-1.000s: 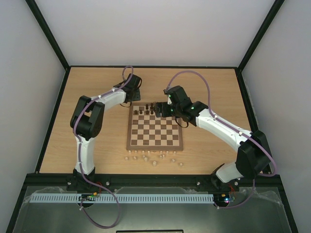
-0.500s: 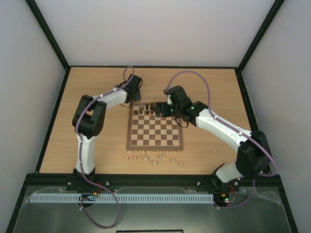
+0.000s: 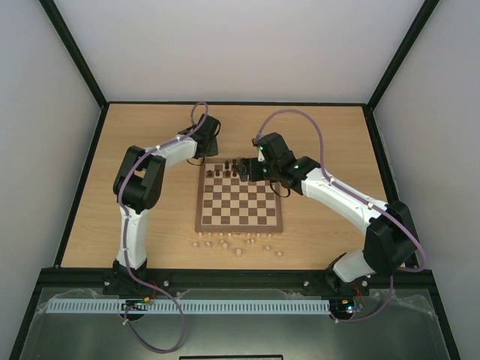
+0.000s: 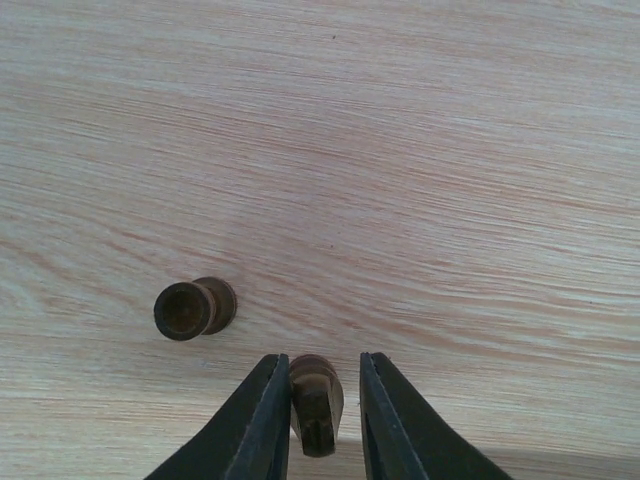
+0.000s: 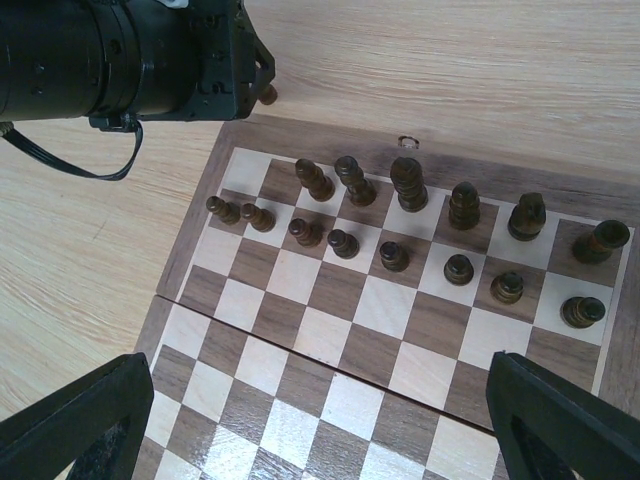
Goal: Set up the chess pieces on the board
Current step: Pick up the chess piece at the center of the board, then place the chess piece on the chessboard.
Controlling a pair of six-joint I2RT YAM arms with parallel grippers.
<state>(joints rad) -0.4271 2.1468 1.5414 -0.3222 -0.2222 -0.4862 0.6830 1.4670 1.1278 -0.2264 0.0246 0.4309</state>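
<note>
On the left, my left end effector (image 4: 320,360) is down at the bench (image 4: 400,150), off the far left corner of the board (image 3: 240,206). Its jaws stand narrow around a dark piece (image 4: 316,400). One finger (image 4: 268,420) lies against the piece, but a sliver of bench shows between it and the other finger, so I would not call it a firm grip yet. A second dark piece (image 4: 193,308) stands upright just beside it, apart from the fingers.

So the step in hand, as I read it, is picking a stray dark piece off the bench. Next I need the jaws fully on it, then a straight lift so I don't knock its neighbour, then a short carry to the board.

In the middle, the other chess pieces (image 5: 408,183) already stand on the board's two far rows. The front row looks full. The back row appears to have bare squares at the end nearest my left arm, which is where I judge this piece belongs. Pale pieces (image 3: 238,244) are scattered on the bench before the board's near edge.

On the right, my right end effector (image 5: 315,400) hangs over those far rows with its jaws wide apart, holding nothing. I would keep it clear of the left arm's drop.
</note>
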